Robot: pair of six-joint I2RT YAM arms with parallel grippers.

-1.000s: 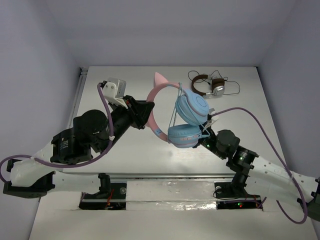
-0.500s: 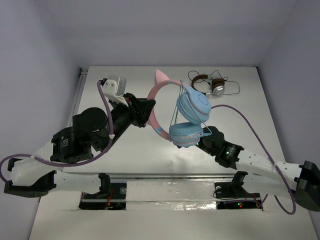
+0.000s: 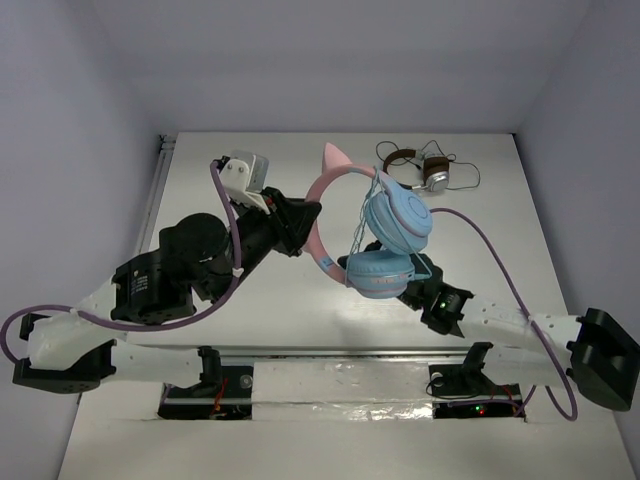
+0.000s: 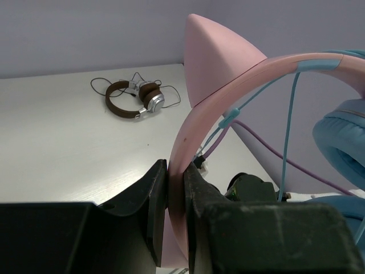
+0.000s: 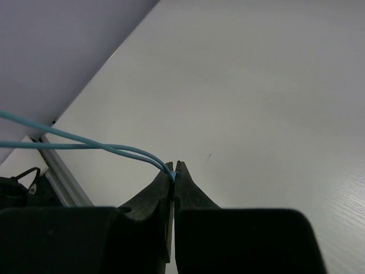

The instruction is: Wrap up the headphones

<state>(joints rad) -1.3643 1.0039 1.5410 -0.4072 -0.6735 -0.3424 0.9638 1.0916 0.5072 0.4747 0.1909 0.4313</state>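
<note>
The headphones [image 3: 400, 215] hang above the table, two light blue ear cups stacked and the pink cat-ear headband [image 3: 318, 200] arching to their left. My left gripper [image 3: 303, 215] is shut on the headband [image 4: 228, 85], which is pinched flat between its fingers [image 4: 157, 188]. The thin pale-blue cable [image 4: 291, 114] runs in loops across the band and cups. My right gripper [image 5: 174, 170] is shut on a doubled strand of that cable [image 5: 85, 142] at its very tips. In the top view it sits low under the lower ear cup [image 3: 378, 272], mostly hidden.
Smaller brown-and-silver headphones [image 3: 415, 170] with a dark cable lie at the back right of the white table [image 3: 250, 300]. The table's metal edge rail [image 5: 63, 177] shows to the left in the right wrist view. Purple arm cables [image 3: 500, 260] arc over the right side.
My right gripper shut on the cable, and its arm dropped lower and stretched flatter along the front. The left arm carried the headphones slightly right.
</note>
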